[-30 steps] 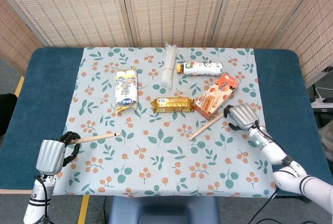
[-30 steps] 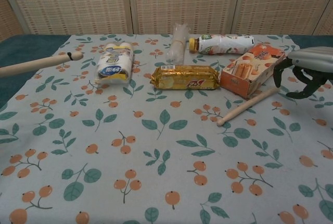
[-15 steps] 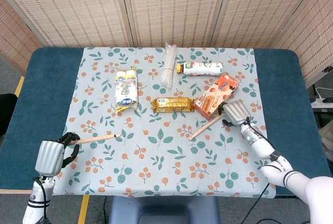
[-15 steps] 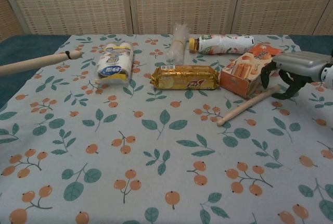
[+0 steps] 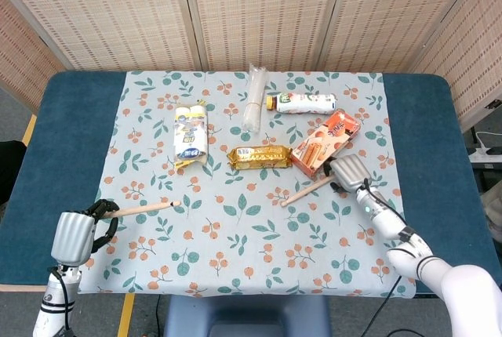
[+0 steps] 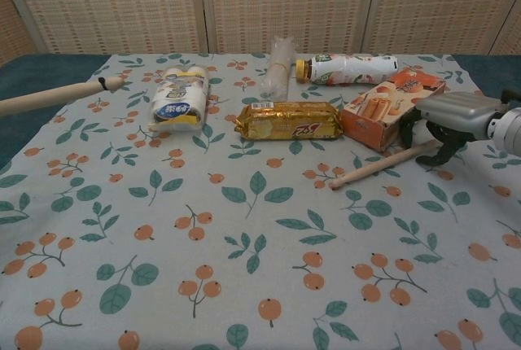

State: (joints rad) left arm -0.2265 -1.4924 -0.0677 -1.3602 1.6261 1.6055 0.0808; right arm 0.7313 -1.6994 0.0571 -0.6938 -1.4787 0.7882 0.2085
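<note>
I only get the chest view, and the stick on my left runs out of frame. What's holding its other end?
Observer: The left hand grips the left stick by that end.
Operator: Where is that hand on the table?
Observer: It straddles the left edge of the floral cloth near the front corner, partly over the blue table.
</note>
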